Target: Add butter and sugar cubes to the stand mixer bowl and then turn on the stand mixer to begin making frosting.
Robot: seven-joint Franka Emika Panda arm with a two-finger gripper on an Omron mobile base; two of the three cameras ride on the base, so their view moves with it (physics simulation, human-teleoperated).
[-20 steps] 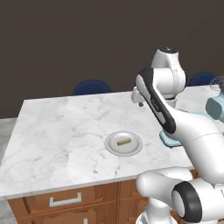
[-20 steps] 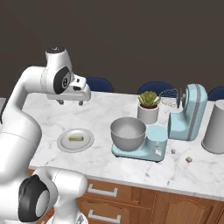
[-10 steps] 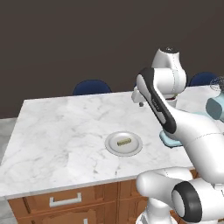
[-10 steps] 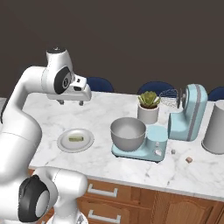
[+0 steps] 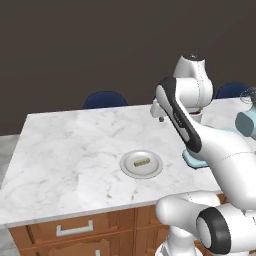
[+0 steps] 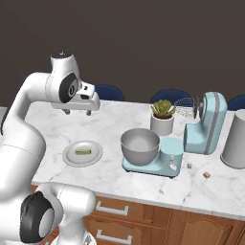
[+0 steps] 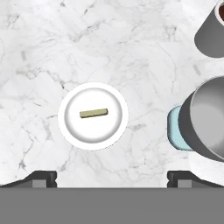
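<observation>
The butter (image 6: 83, 152) is a small pale bar lying on a shallow round plate (image 6: 69, 156) near the counter's front. My gripper (image 6: 77, 112) hovers open and empty well above the counter, roughly above the plate. In the hand view the butter (image 7: 93, 113) lies left of centre on the plate (image 7: 70, 131), with my gripper (image 7: 112, 179) wide open. The grey stand mixer bowl (image 6: 140, 146) sits on the base of the light blue stand mixer (image 6: 206, 124), right of the plate. Two small sugar cubes (image 6: 206, 174) lie on the counter right of the mixer base. From the left base, the butter (image 5: 141, 161) lies below the gripper (image 5: 157, 116).
A potted plant (image 6: 161, 118) stands behind the bowl and a tall grey canister (image 6: 234, 139) at the far right. Blue chair backs (image 5: 105, 99) rise behind the counter. The marble counter (image 5: 70, 150) stretches wide to the left of the plate.
</observation>
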